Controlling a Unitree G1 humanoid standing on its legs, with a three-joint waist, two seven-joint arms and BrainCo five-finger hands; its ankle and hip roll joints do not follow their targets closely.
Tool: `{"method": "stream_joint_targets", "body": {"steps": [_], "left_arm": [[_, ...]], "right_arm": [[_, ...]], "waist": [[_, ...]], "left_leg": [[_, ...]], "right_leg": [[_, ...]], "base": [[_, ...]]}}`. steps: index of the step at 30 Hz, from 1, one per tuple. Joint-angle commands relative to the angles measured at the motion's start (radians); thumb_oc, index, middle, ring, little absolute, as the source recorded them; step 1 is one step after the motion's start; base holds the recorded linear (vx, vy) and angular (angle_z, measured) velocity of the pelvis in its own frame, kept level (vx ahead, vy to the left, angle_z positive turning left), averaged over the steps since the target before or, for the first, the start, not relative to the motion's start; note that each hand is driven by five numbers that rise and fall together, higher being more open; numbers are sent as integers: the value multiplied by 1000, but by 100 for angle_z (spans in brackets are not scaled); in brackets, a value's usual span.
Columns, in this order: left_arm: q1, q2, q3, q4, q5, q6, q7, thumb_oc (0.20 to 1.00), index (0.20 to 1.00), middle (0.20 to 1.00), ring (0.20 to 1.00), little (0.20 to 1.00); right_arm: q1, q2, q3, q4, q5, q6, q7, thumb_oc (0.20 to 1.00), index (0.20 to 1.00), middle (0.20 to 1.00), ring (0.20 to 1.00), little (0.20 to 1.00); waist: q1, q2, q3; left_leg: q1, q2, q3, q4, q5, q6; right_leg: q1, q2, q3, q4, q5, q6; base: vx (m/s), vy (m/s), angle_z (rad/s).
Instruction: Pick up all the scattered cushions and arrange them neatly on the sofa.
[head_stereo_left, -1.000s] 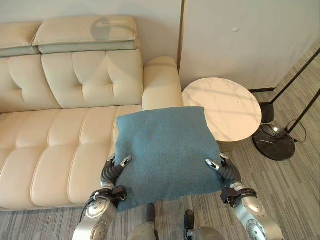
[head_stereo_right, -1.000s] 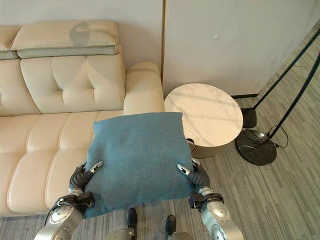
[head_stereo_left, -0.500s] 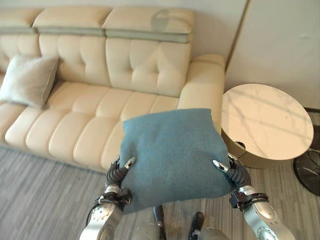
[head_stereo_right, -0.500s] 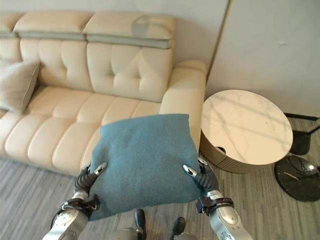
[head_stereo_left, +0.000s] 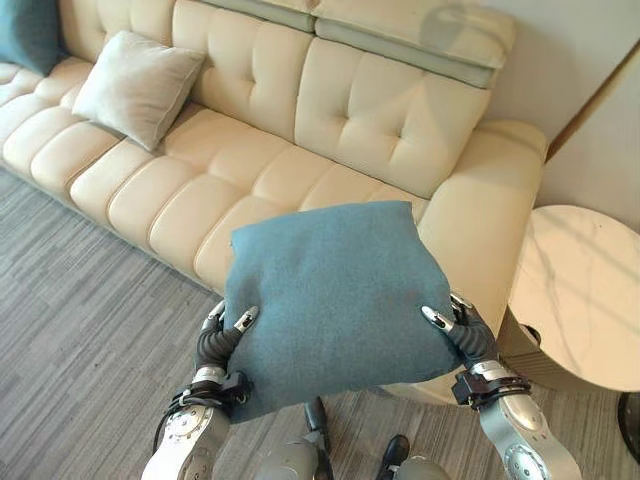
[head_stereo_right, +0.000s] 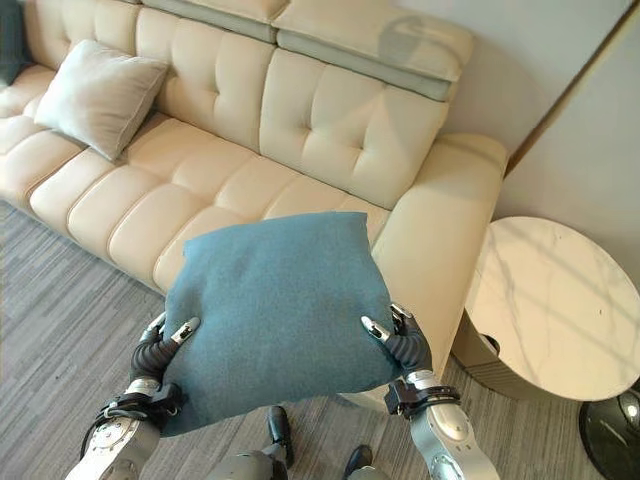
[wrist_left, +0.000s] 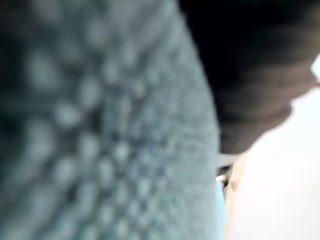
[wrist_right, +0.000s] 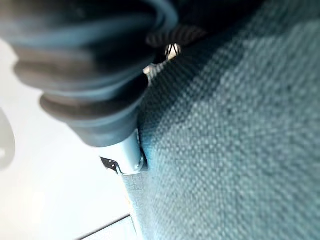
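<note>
I hold a teal cushion (head_stereo_left: 335, 300) flat in front of me, above the front edge of the cream sofa (head_stereo_left: 300, 150). My left hand (head_stereo_left: 222, 335) grips its left edge with the thumb pressed on the upper face. My right hand (head_stereo_left: 462, 335) grips its right edge the same way. The cushion's weave shows close up against each hand in the wrist views (wrist_left: 100, 150) (wrist_right: 240, 150). A beige cushion (head_stereo_left: 135, 85) leans against the sofa back at the left. The corner of another teal cushion (head_stereo_left: 25, 30) shows at the far upper left.
A round marble side table (head_stereo_left: 585, 295) stands right of the sofa's armrest (head_stereo_left: 490, 220). Grey striped carpet (head_stereo_left: 80, 300) lies in front of the sofa. A black lamp base (head_stereo_right: 615, 425) sits at the lower right.
The camera has swung left: the sofa now fills the view, the side table has slid to the right edge, and the beige cushion has come further in. Both hands still hold the teal cushion.
</note>
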Motion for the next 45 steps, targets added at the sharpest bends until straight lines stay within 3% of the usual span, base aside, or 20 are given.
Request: {"method": "stream_joint_targets", "body": {"steps": [1, 3, 4, 5, 6, 7, 8, 10, 11, 15, 18, 20, 22, 23, 27, 28, 29, 32, 36, 45], "left_arm": [[-50, 33, -12, -149, 31, -117, -16, 200, 200, 200, 200, 200], [-71, 48, -24, -131, 60, -118, -1, 200, 200, 200, 200, 200], [-87, 51, -37, -99, 68, -128, 15, 200, 200, 200, 200, 200], [-88, 51, -38, -98, 68, -129, 15, 200, 200, 200, 200, 200], [-93, 46, -37, -86, 79, -131, 21, 200, 200, 200, 200, 200], [-93, 46, -37, -86, 79, -131, 21, 200, 200, 200, 200, 200], [-96, 38, -35, -73, 80, -131, 26, 200, 200, 200, 200, 200], [-96, 38, -35, -73, 80, -131, 26, 200, 200, 200, 200, 200], [-99, 38, -32, -57, 85, -128, 21, 200, 200, 200, 200, 200], [-90, 30, -30, -61, 97, -120, 7, 200, 200, 200, 200, 200], [-91, 15, -37, -62, 81, -118, -1, 200, 200, 200, 200, 200], [-88, 10, -39, -64, 74, -119, -8, 200, 200, 200, 200, 200], [-85, 12, -27, -82, 61, -126, -4, 200, 200, 200, 200, 200], [-85, 12, -27, -82, 61, -126, -4, 200, 200, 200, 200, 200], [-69, 6, -25, -90, 48, -119, 2, 200, 200, 200, 200, 200], [-63, 3, -27, -91, 52, -119, 7, 200, 200, 200, 200, 200], [-63, 3, -27, -91, 52, -119, 7, 200, 200, 200, 200, 200], [-67, 1, -36, -95, 70, -123, 17, 200, 200, 200, 200, 200], [-66, 1, -45, -82, 86, -125, 5, 200, 200, 200, 200, 200], [-44, 35, -38, -77, 106, -116, -10, 200, 200, 200, 200, 200]], "right_arm": [[-85, 42, 40, -107, -28, -98, 50, 200, 200, 200, 200, 200], [-94, 52, 49, -87, -47, -105, 31, 200, 200, 200, 200, 200], [-109, 62, 59, -61, -40, -113, 19, 200, 200, 200, 200, 200], [-110, 62, 59, -61, -40, -113, 19, 200, 200, 200, 200, 200], [-110, 61, 61, -48, -27, -115, 9, 200, 200, 200, 200, 200], [-111, 61, 61, -48, -27, -115, 9, 200, 200, 200, 200, 200], [-109, 58, 58, -42, -20, -118, 0, 200, 200, 200, 200, 200], [-109, 58, 58, -42, -20, -118, 0, 200, 200, 200, 200, 200], [-92, 51, 48, -34, -12, -113, 4, 200, 200, 200, 200, 200], [-41, 47, 26, -25, -4, -102, 16, 200, 200, 200, 200, 200], [-32, 39, -2, -27, 5, -109, 14, 200, 200, 200, 200, 200], [-33, 27, -14, -32, 2, -108, 12, 200, 200, 200, 200, 200], [-41, 8, -20, -42, 5, -108, 16, 200, 200, 200, 200, 200], [-41, 8, -20, -42, 5, -108, 16, 200, 200, 200, 200, 200], [-47, 11, -23, -31, -2, -106, 0, 200, 200, 200, 200, 200], [-51, 9, -17, -18, -16, -104, -8, 200, 200, 200, 200, 200], [-51, 9, -16, -18, -16, -104, -8, 200, 200, 200, 200, 200], [-54, 4, -17, -4, -46, -102, -20, 200, 200, 200, 200, 200], [-44, 4, -20, 22, -62, -87, -21, 200, 200, 200, 200, 200], [-36, 39, -13, 32, -89, -53, -3, 200, 200, 200, 200, 200]], "waist": [[-28, -10, -30], [-47, -5, -17], [-71, -4, -14], [-69, -3, -16], [-74, -2, -15], [-74, -1, -16], [-78, -10, -12], [-77, -9, -14], [-82, -30, -11], [-82, -53, -33], [-101, -31, -65], [-111, -22, -64], [-97, -26, -44], [-96, -26, -44], [-88, -56, -51], [-85, -60, -52], [-86, -61, -52], [-94, -48, -46], [-92, -19, -49], [-84, 3, -75]], "left_leg": [[114, 4, -31, -8, -178, -42], [120, -11, -66, -8, -188, -27], [109, -13, -98, -8, -173, -31], [107, -13, -96, -8, -174, -32], [106, -22, -131, -8, -161, -40], [104, -21, -130, -8, -160, -40], [107, -33, -163, -8, -158, -42], [104, -33, -162, -8, -157, -42], [113, -51, -206, -8, -157, -44], [162, -66, -222, -8, -201, -48], [217, -44, -218, 3, -227, -67], [210, -35, -208, 100, -231, -85], [118, -36, -221, 343, -163, -118], [117, -36, -220, 345, -165, -118], [62, -29, -266, 241, -211, -78], [33, -20, -332, 162, -166, -81], [36, -20, -332, 155, -163, -81], [-16, 5, -424, 7, -32, -115], [-21, -6, -494, -8, -26, -125], [29, 8, -267, -8, -94, -76]], "right_leg": [[-99, -26, 87, 146, -26, 0], [-156, -36, 164, 258, -11, 1], [-225, 64, 307, 247, -44, -24], [-227, 65, 308, 246, -43, -25], [-245, 127, 389, 174, -49, -31], [-246, 128, 389, 171, -45, -31], [-255, 172, 457, 74, -17, -27], [-255, 173, 458, 68, -12, -28], [-274, 207, 520, -34, 52, -13], [-234, 200, 417, -115, 97, -5], [-171, 205, 393, -132, 71, -27], [-131, 206, 386, -126, 46, -44], [-52, 207, 427, -131, 13, -77], [-52, 207, 427, -132, 13, -77], [-49, 182, 475, -108, -9, -78], [-47, 181, 500, -96, -20, -84], [-48, 181, 500, -95, -21, -84], [-40, 193, 552, -86, -30, -90], [-4, 205, 653, -88, -43, -83], [-64, 140, 744, -90, -14, 4]], "base": [[31, 326, 34], [0, 243, 58], [-28, 114, 62], [22, 68, 102], [55, 18, 86], [123, 4, 87], [63, -18, 51], [101, -38, 91], [206, -94, 76], [314, -125, 56], [470, -189, 43], [295, -132, 48], [312, -174, 5], [232, -150, -66], [137, -37, -60], [87, -10, -56], [125, -3, -68], [124, 67, -57], [215, 205, -58], [134, 271, -121]]}}
